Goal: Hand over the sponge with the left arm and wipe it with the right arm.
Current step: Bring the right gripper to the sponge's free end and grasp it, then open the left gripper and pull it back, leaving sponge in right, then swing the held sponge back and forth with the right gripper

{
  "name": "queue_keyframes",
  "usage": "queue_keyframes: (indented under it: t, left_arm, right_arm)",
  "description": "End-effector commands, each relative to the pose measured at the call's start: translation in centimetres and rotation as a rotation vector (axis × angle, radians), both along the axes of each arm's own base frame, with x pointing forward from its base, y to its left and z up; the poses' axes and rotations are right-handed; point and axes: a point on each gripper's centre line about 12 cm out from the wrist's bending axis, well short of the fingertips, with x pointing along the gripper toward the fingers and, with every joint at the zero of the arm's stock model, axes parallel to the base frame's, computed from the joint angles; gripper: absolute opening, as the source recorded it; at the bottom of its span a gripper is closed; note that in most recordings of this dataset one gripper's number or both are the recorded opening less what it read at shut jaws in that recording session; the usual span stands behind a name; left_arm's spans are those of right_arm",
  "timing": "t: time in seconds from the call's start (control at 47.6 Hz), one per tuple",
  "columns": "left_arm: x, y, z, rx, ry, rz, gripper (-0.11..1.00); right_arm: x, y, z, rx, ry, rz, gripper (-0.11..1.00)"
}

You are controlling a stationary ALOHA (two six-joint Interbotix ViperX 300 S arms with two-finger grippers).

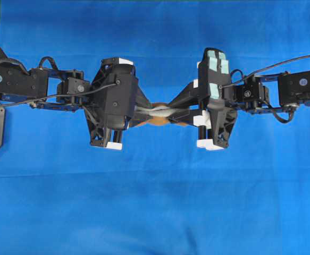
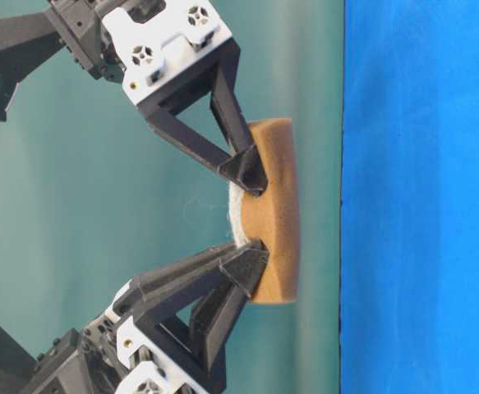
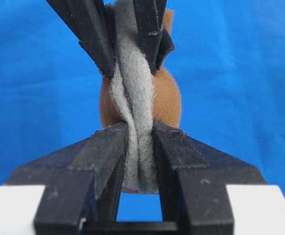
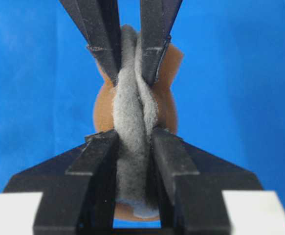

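Sponge (image 1: 160, 113) hangs in mid-air above the blue cloth (image 1: 155, 202), over the middle of the table and well clear of every edge, squeezed from both ends so its grey fuzzy face folds inward and the orange layer bulges out. Left gripper (image 1: 143, 112) has its fingers (image 3: 108, 156) pressed tight against the pad's near end, holding it. Right gripper (image 1: 177, 112) has likewise clamped its fingers (image 4: 100, 161) onto the opposite end. Both pairs of tips pinch the sponge in the table-level view, so the two arms hold the pad together.
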Motion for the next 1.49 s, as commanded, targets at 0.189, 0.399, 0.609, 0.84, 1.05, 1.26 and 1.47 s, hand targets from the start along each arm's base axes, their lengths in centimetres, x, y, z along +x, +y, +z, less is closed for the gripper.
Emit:
queue_keyframes:
  t: [0.189, 0.399, 0.609, 0.84, 1.05, 1.26, 1.47]
  left_arm:
    - [0.2, -0.2, 1.3, -0.002, -0.049, -0.004, 0.15]
    - [-0.4, -0.2, 2.1, -0.02, -0.089, 0.008, 0.57]
    - [-2.8, -0.2, 3.2, -0.027, -0.156, 0.012, 0.91]
    - [-6.5, -0.2, 3.8, -0.065, -0.244, 0.032, 0.9]
    - [-8.1, -0.2, 4.0, -0.071, -0.273, 0.032, 0.9]
    - [-8.0, -0.2, 3.9, -0.07, -0.27, 0.032, 0.9]
    - [-8.1, -0.2, 3.9, -0.07, -0.271, 0.032, 0.9]
  right_arm:
    - [0.5, -0.1, 1.4, -0.006, -0.043, 0.001, 0.27]
    - [0.3, -0.1, 1.3, -0.005, -0.038, 0.001, 0.28]
    - [-0.4, 0.0, 1.2, -0.006, -0.04, 0.002, 0.27]
    - [-1.1, -0.1, 1.2, -0.009, -0.04, 0.001, 0.27]
    - [-1.1, 0.0, 1.1, -0.009, -0.038, 0.003, 0.28]
    - [-0.8, 0.0, -0.8, -0.001, -0.015, 0.0, 0.28]
    - [-0.3, 0.0, -6.6, 0.021, 0.032, -0.013, 0.28]
